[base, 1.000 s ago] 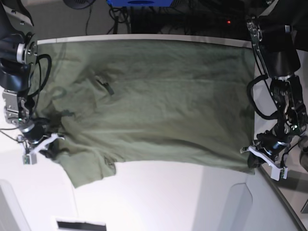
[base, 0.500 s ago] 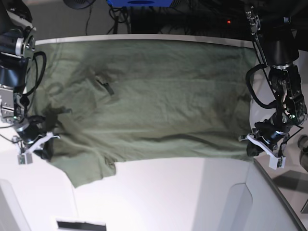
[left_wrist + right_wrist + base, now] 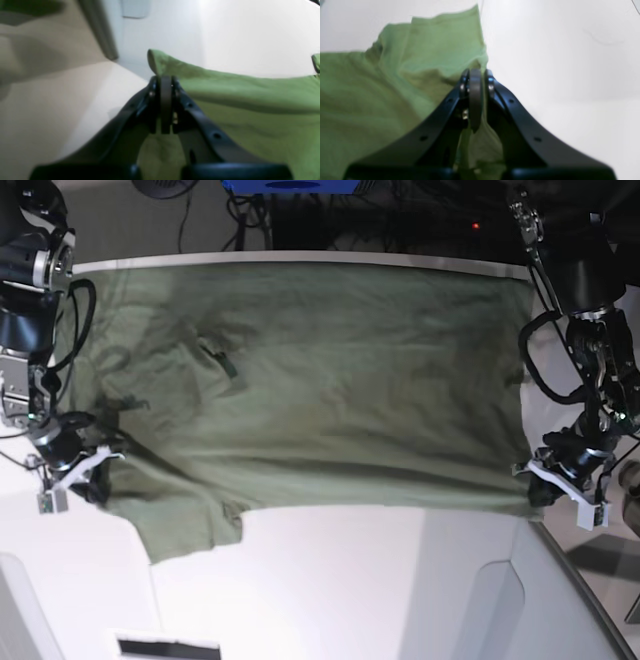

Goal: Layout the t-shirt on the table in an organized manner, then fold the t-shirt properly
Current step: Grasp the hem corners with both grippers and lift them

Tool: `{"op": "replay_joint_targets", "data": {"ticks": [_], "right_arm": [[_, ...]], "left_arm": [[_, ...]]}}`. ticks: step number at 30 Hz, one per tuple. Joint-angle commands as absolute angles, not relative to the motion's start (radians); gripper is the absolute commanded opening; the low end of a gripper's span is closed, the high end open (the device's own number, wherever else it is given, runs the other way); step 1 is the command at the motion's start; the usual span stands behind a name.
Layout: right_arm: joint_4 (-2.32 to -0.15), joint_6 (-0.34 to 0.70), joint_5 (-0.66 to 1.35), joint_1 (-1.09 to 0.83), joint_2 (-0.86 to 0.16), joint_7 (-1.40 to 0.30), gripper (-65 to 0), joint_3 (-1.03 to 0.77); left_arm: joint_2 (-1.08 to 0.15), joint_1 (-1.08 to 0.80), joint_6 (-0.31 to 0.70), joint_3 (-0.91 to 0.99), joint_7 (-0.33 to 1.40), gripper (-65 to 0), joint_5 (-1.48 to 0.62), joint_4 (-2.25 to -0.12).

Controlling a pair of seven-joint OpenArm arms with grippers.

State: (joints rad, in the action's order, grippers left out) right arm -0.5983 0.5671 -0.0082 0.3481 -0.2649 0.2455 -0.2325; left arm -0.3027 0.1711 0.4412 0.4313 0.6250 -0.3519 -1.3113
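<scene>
Left wrist view: nearest the lens, the black two-fingered left gripper (image 3: 165, 82) is seen with its fingers pressed together on a fold of the soft, wrinkled olive-green cotton t-shirt (image 3: 250, 112). A small corner of cloth is pushed up just past the fingertips. Beyond it the smooth white tabletop (image 3: 250, 37) is seen, and at the far left a grey raised panel with a dark rim (image 3: 100, 32) is visible, though blurred.

In the right wrist view, the black right gripper (image 3: 475, 77) is likewise shown with its fingers pinched on an edge of the t-shirt (image 3: 370, 100); cloth is seen hanging between the finger arms below the tips. The garment is spread to the left of the gripper, and a sleeve-like flap is laid further off. The white tabletop (image 3: 557, 62) fills the right side.

In the base view, the bare white tabletop (image 3: 380, 590) is found nearest the camera. Further on, the t-shirt (image 3: 330, 390) is spread wide and mostly flat across the table, with shallow wrinkles and one sleeve lying toward the near left. It is gripped at both near corners: by the right gripper (image 3: 75, 470) on the picture's left and by the left gripper (image 3: 560, 480) on the picture's right. The far hem is laid along the table's far edge, beyond which dark cables and equipment (image 3: 350, 215) are seen.
</scene>
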Motion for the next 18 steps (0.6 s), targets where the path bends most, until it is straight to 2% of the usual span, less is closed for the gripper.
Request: {"op": "replay_joint_targets", "data": {"ticks": [1,9,15,18], "right_arm": [[-0.615,0.572,0.002,0.372,-0.282,0.277,-65.0,-0.237],[-0.618,0.572,0.002,0.329,-0.282,0.277,-65.0,-0.237],[-0.707,0.572,0.005,0.26,-0.282,0.268,-65.0,-0.239],[-0.757,0.572,0.008,0.234,-0.282,0.177,-65.0,-0.24]], "left_arm": [[-0.321,0.18,0.441,0.432,0.604,-65.0,-0.367,-1.348],[-0.321,0.077,0.441,0.424,0.602,-65.0,-0.369,-1.366],[-0.323,0.03,0.441,0.43,0.602,-65.0,-0.371,-1.366],[-0.326,0.004,0.441,0.432,0.602,-65.0,-0.371,-1.366]]}}
